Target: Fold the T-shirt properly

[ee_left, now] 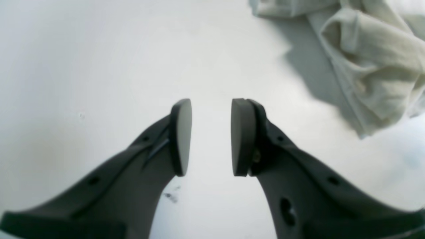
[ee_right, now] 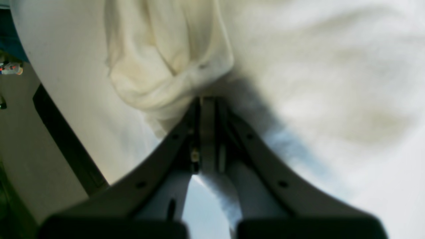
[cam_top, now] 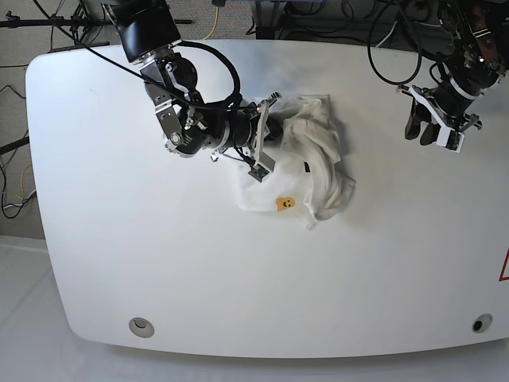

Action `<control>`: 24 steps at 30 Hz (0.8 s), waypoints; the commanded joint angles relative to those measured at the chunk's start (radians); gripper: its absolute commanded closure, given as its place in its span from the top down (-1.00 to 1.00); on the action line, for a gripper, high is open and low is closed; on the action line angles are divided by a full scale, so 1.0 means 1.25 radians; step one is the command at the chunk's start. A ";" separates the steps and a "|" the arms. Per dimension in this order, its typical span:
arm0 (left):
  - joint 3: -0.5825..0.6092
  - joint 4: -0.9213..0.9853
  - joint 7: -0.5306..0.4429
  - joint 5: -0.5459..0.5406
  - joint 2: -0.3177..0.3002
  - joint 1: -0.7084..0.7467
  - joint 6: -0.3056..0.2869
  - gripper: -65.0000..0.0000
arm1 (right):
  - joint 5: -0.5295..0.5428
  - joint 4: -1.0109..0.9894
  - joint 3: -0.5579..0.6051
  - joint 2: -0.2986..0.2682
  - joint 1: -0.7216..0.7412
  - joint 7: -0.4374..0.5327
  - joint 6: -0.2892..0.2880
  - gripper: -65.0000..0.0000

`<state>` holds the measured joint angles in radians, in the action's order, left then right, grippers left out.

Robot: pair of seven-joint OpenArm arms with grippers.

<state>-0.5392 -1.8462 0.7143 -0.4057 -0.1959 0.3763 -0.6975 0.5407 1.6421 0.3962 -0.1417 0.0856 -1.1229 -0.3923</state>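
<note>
One crumpled T-shirt [cam_top: 306, 163], two grippers, one white table [cam_top: 119, 239].

The single T-shirt lies bunched in a heap near the middle of the table, a small yellow-orange print showing on its front fold. The right gripper [ee_right: 207, 101] has its jaws pressed together on a fold of the cloth, the bulk of the shirt spreading just ahead of its fingertips and off to both sides. The left gripper [ee_left: 211, 136] hangs over bare table well apart from the heap, its two pads [ee_left: 181, 136] parted with nothing between them; the shirt's nearest edge lies ahead of it and to one side. No containers are in view.
</note>
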 commanded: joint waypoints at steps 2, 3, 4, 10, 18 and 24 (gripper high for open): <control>-0.027 -0.015 -0.015 -0.009 -0.011 -0.001 0.000 -0.43 | 0.012 0.014 0.009 0.006 0.018 0.024 -0.005 -0.97; -0.031 -0.015 -0.015 -0.009 -0.011 -0.001 0.000 -0.43 | 0.014 0.014 0.009 0.007 0.018 0.024 -0.005 -0.97; -0.032 -0.015 -0.015 -0.009 -0.011 -0.001 0.000 -0.43 | 0.014 0.014 0.009 0.011 0.018 0.024 -0.005 -0.97; -0.041 -0.015 -0.015 -0.007 -0.011 -0.002 0.000 -0.43 | 0.009 0.013 0.010 0.050 0.034 0.021 -0.005 -0.97; -0.041 -0.015 -0.015 -0.007 -0.011 -0.002 0.000 -0.43 | 0.007 -0.008 0.067 0.102 0.062 0.022 -0.005 -0.97; -0.041 -0.015 -0.015 -0.007 -0.010 -0.002 0.000 -0.43 | 0.006 -0.108 0.145 0.147 0.094 0.026 -0.005 -0.97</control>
<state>-0.5846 -1.8462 0.7162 -0.3973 -0.1947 0.3767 -0.6968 0.5285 1.5360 0.5652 0.0158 0.1776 -1.1027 -0.3923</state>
